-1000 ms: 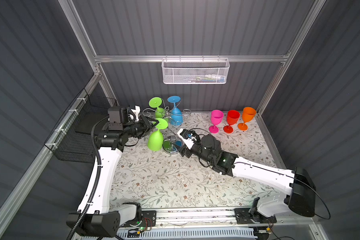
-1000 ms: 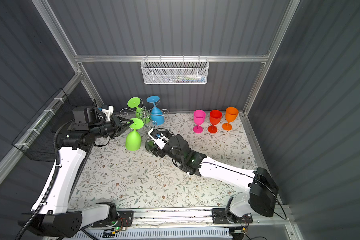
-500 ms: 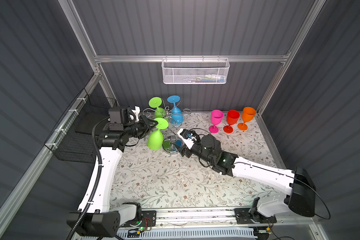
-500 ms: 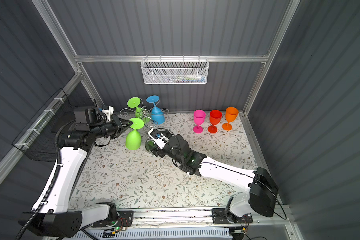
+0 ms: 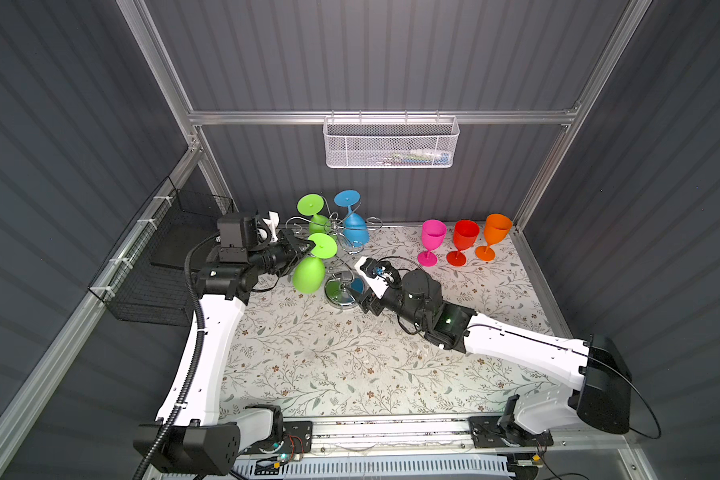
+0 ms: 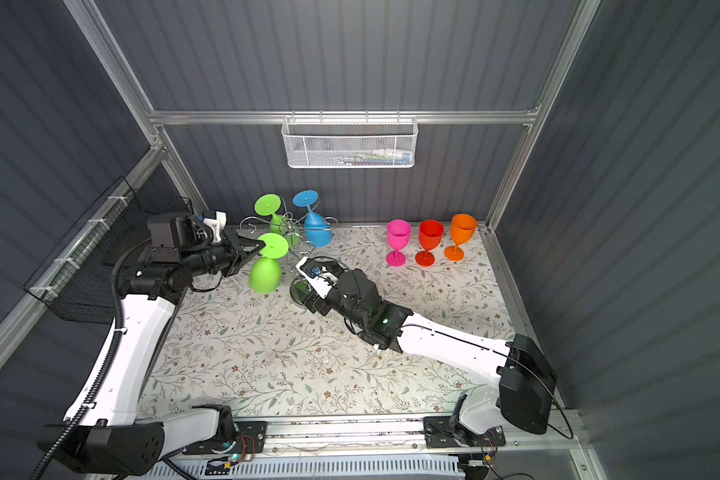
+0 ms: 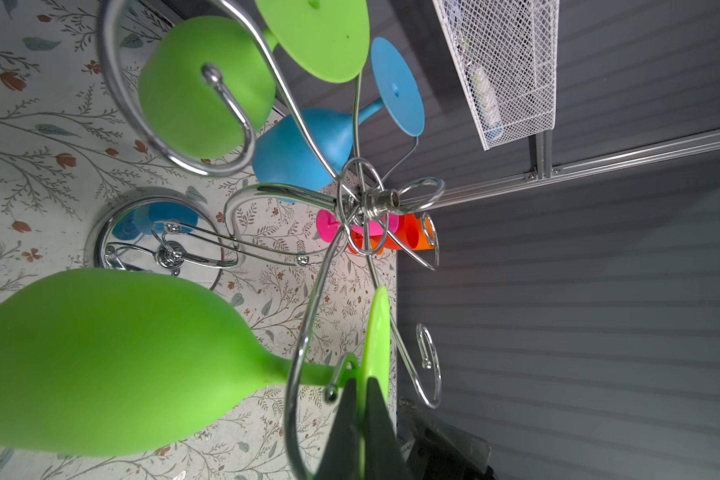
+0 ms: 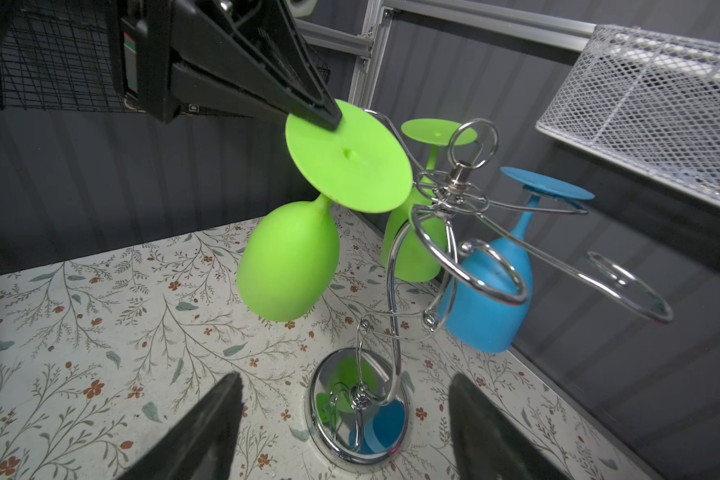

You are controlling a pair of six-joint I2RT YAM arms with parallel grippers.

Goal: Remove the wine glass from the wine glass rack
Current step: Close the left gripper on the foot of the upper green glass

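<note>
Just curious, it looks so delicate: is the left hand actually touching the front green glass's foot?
Touching. The left wrist view shows the left hand shut on the rim of the front green glass's foot, a finger on each face.

Glasses (image 5: 308, 272) (image 5: 433, 235) x6 (grn x2), rack (image 5: 341, 291) x1, baskets (image 5: 391, 147) (image 5: 150, 286) x2.

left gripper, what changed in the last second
The left gripper closed onto the foot of the near green wine glass, which hangs on the wine glass rack. The right gripper stayed open near the rack's base; the near green glass and the blue one swung a little.
</note>
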